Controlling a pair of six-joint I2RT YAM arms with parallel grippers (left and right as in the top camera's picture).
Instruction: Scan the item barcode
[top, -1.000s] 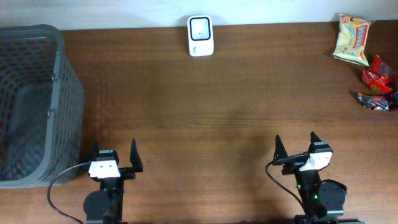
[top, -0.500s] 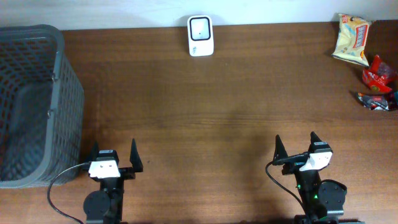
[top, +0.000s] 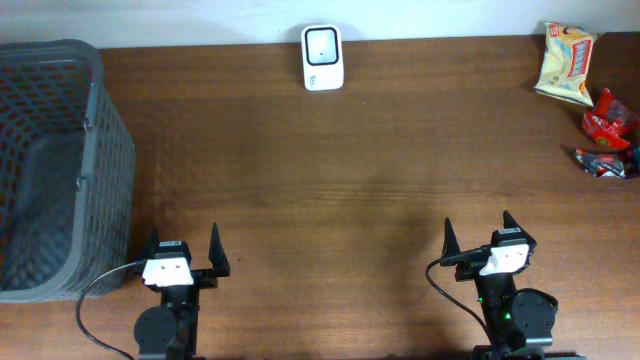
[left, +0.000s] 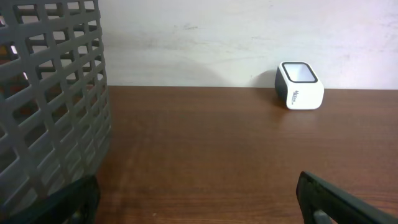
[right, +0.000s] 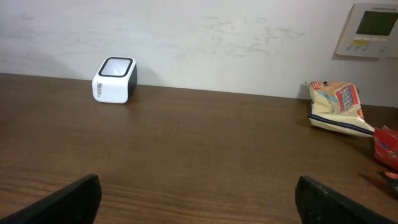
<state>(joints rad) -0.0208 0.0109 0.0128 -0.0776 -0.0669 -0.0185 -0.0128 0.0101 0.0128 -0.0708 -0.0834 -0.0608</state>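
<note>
A white barcode scanner (top: 322, 57) stands at the table's far edge, also seen in the left wrist view (left: 300, 85) and the right wrist view (right: 115, 79). Snack items lie at the far right: a yellow packet (top: 567, 64) (right: 336, 106), a red packet (top: 609, 118) (right: 387, 146) and a dark wrapped one (top: 603, 163). My left gripper (top: 183, 251) (left: 198, 196) rests open near the front left with nothing between its fingers. My right gripper (top: 477, 237) (right: 199, 196) is open and empty at the front right, far from the items.
A tall grey mesh basket (top: 50, 165) (left: 50, 93) fills the left side, close to the left gripper. A wall panel (right: 373, 30) hangs behind the table at the right. Brown wood tabletop (top: 330, 190) lies between the grippers and the scanner.
Neither gripper has moved; nothing differs.
</note>
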